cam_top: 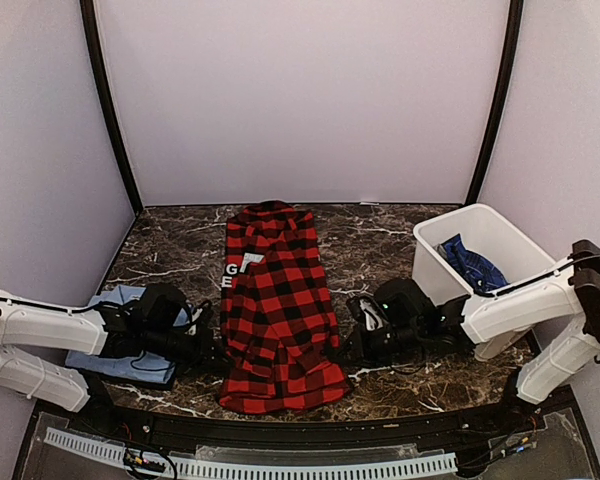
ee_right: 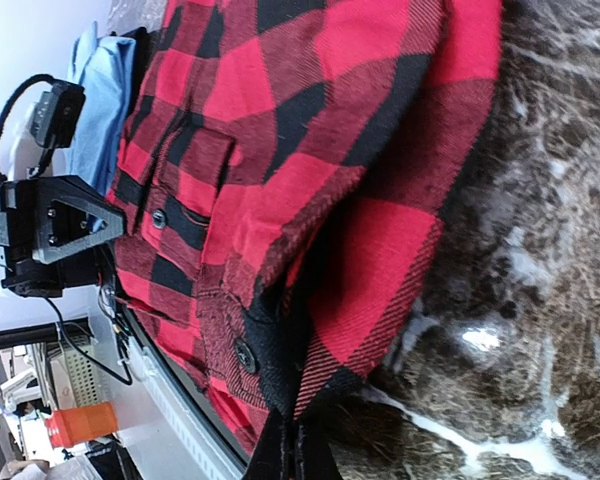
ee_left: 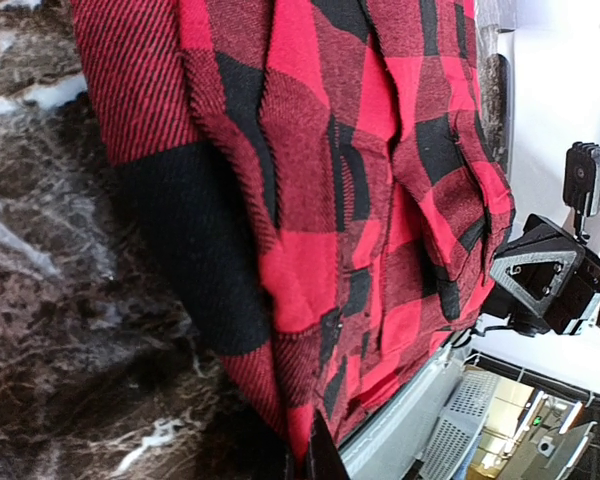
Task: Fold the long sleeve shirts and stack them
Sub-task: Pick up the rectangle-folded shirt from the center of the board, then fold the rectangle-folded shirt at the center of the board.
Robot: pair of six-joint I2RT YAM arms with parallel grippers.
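The red-and-black checked flannel (cam_top: 278, 305) lies folded into a long strip down the middle of the table, white lettering showing at its left side. My left gripper (cam_top: 216, 353) is at its left edge and, in the left wrist view, is shut (ee_left: 308, 462) on the flannel's side (ee_left: 310, 250). My right gripper (cam_top: 346, 345) is at its right edge, shut (ee_right: 292, 455) on the flannel's side (ee_right: 280, 200). The light blue shirt (cam_top: 112, 305) lies folded under my left arm. The dark blue patterned shirt (cam_top: 471, 264) sits in the white bin (cam_top: 435, 262).
The dark marble tabletop (cam_top: 380, 235) is walled at the back and both sides. The white bin stands at the right, just behind my right arm. A grey rail (cam_top: 280, 466) runs along the near edge.
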